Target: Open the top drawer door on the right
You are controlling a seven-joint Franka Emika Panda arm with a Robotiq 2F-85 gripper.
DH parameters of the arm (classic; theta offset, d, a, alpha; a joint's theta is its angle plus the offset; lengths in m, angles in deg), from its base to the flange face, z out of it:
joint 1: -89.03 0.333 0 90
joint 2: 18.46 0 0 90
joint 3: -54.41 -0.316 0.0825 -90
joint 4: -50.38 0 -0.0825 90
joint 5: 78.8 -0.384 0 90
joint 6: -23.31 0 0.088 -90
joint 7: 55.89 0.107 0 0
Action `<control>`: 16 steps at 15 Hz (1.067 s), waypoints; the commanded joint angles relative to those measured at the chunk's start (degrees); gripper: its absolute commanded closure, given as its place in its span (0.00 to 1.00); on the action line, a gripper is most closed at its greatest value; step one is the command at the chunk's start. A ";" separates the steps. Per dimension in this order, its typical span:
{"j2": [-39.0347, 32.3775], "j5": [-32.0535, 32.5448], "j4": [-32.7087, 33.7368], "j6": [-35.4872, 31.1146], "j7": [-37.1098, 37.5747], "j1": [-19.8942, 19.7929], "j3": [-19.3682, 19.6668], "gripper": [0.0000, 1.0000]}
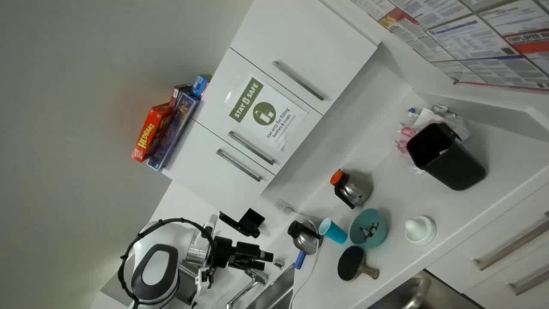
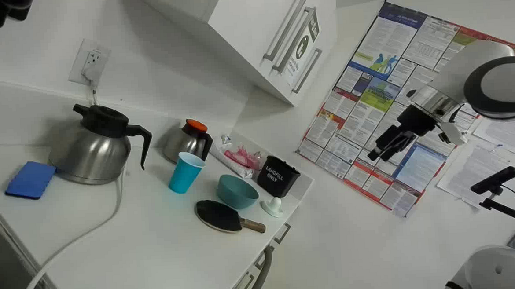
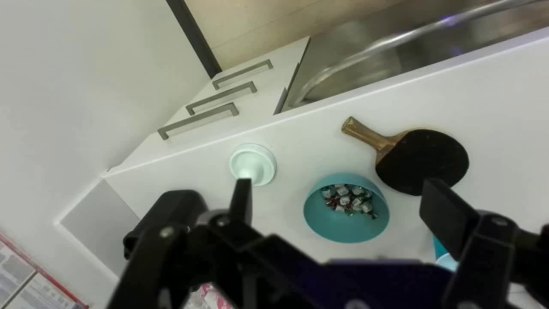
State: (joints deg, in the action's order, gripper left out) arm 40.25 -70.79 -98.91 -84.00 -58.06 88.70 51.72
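The top drawer door (image 1: pixel 244 101) is a white upper cabinet front with a green-and-white label. It is shut, flush with the plain fronts on both sides. Its slim metal bar handle (image 1: pixel 251 148) is near its lower left side. The labelled door (image 2: pixel 302 49) also shows at a steep angle in an exterior view, with its handle (image 2: pixel 294 41). It is out of the wrist view. My gripper (image 1: pixel 268 261) hangs apart from the cabinet, in front of it; it also shows (image 2: pixel 378 155). In the wrist view my gripper (image 3: pixel 338 189) is open and empty, its fingers wide apart above the counter.
On the counter (image 2: pixel 148 256) stand a teal bowl (image 3: pixel 343 225) of wrapped candies, a paddle (image 3: pixel 422 161), a blue cup (image 2: pixel 186 172), steel carafes (image 2: pixel 92 148) and a black bin (image 2: pixel 278 176). Game boxes (image 1: pixel 152 133) lie on the cabinet. Plain fronts (image 1: pixel 300 43) with handles flank the door.
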 commanded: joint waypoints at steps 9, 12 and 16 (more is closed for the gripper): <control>-1.46 -1.14 0.86 -5.09 -0.70 2.12 1.33 0.00; -4.13 -3.43 2.88 -16.32 -0.67 3.84 2.01 0.00; -10.66 -6.25 6.88 -33.05 -1.17 5.94 2.52 0.00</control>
State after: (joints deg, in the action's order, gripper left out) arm 36.17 -74.97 -96.69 -108.27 -58.13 92.95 53.22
